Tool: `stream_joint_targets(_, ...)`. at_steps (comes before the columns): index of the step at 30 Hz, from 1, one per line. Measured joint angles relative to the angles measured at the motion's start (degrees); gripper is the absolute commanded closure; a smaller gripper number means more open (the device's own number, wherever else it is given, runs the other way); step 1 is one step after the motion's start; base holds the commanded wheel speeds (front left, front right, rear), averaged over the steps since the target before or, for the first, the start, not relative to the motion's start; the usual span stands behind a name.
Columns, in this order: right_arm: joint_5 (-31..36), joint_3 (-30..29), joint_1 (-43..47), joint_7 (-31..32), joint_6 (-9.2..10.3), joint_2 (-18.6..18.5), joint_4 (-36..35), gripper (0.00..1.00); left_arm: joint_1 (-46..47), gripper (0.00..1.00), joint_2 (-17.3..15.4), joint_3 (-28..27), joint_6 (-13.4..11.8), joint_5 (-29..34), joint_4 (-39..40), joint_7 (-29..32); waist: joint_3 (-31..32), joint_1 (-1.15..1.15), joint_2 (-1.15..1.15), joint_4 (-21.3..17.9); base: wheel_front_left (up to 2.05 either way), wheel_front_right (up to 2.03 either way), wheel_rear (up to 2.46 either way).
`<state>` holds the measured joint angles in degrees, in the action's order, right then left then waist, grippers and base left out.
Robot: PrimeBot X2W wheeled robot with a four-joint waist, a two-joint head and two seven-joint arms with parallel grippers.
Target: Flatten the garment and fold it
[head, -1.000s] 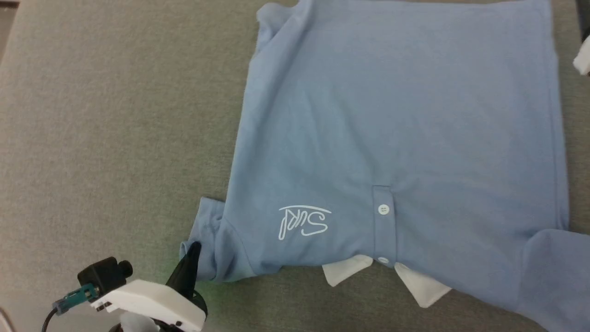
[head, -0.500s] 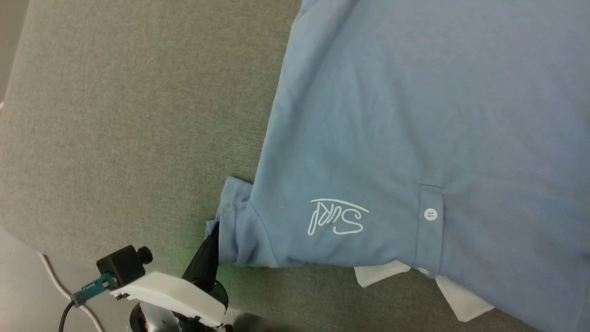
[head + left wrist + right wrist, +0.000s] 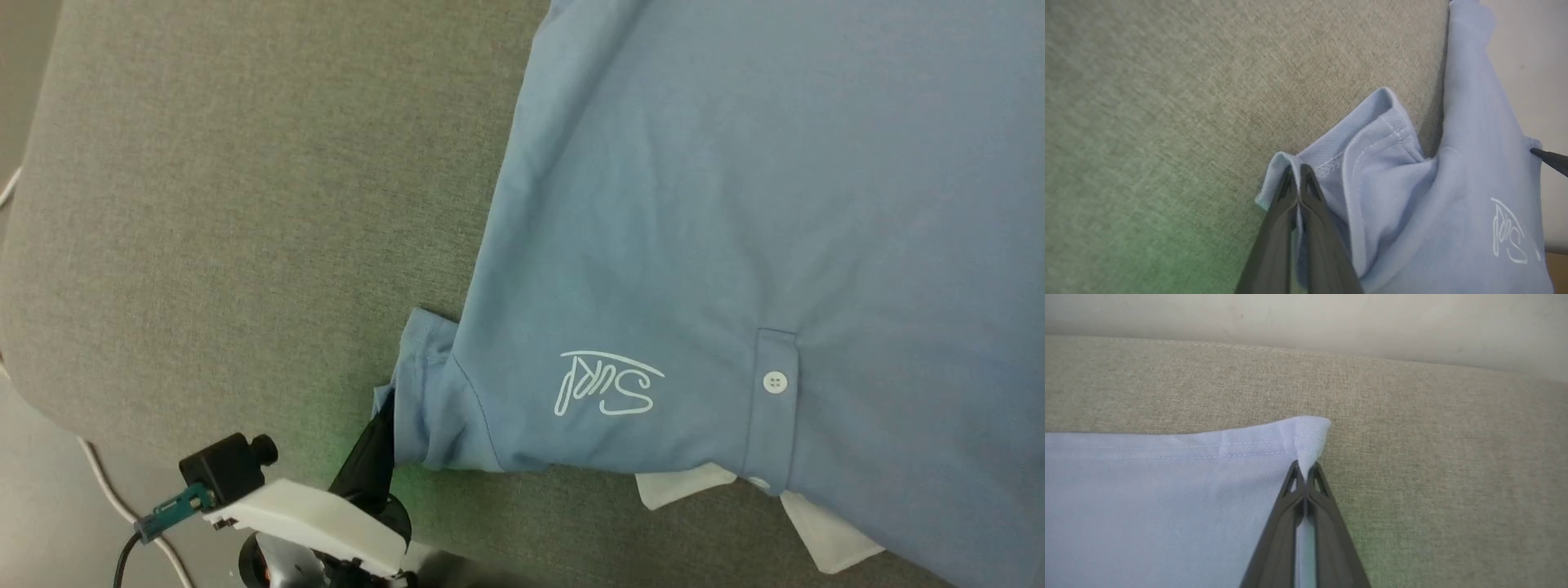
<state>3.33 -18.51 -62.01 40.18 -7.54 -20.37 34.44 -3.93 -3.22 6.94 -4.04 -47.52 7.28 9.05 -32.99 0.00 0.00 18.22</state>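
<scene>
Surface (image 3: 245, 204): grey fabric; the head camera has swung since a second ago, so its rounded left edge now shows.
Garment (image 3: 735, 204): lies front up on the surface, with the white collar (image 3: 682, 486) nearest the robot.
Left gripper (image 3: 1298, 173): jaws still pinched on the sleeve (image 3: 424, 392) hem.
Right gripper (image 3: 1303, 467): jaws were wide a second ago and are now clamped on the hem corner (image 3: 1310, 437).
</scene>
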Motion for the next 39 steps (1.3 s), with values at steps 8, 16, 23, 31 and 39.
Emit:
stream_joint_targets(8,-5.2,-5.4,14.8,-21.5,0.0,2.6,-6.7,1.0,-2.2,1.0,-1.8,-2.0,-1.5,0.0,-2.1,0.6,5.6,0.0,0.0,-1.4,0.0,0.0,0.0)
stream_joint_targets(16,-5.1,-14.0,31.5,-28.2,-0.01,8.3,-15.0,1.0,-7.1,1.0,-4.2,-3.5,-3.5,-0.2,-0.9,2.8,12.7,-0.01,0.0,-4.1,0.0,0.0,0.0)
stream_joint_targets(23,-1.5,-21.2,45.6,-14.2,-0.01,14.1,-23.4,1.0,-10.1,1.0,-5.3,-4.2,-4.7,-0.4,1.1,4.1,18.1,-0.01,0.0,-7.1,0.0,0.0,0.0)
stream_joint_targets(31,-2.9,-23.2,56.1,2.2,0.0,17.3,-27.8,1.0,-11.3,1.0,-6.0,-4.3,-5.2,-0.4,2.4,5.0,21.2,-0.02,0.0,-10.4,0.0,0.0,0.0)
stream_joint_targets(39,-6.1,-17.9,56.8,-5.2,0.0,17.3,-28.6,0.0,-11.2,1.0,-6.1,-4.0,-5.3,-0.4,2.7,5.1,20.9,0.0,0.0,-11.5,0.0,0.0,0.0)
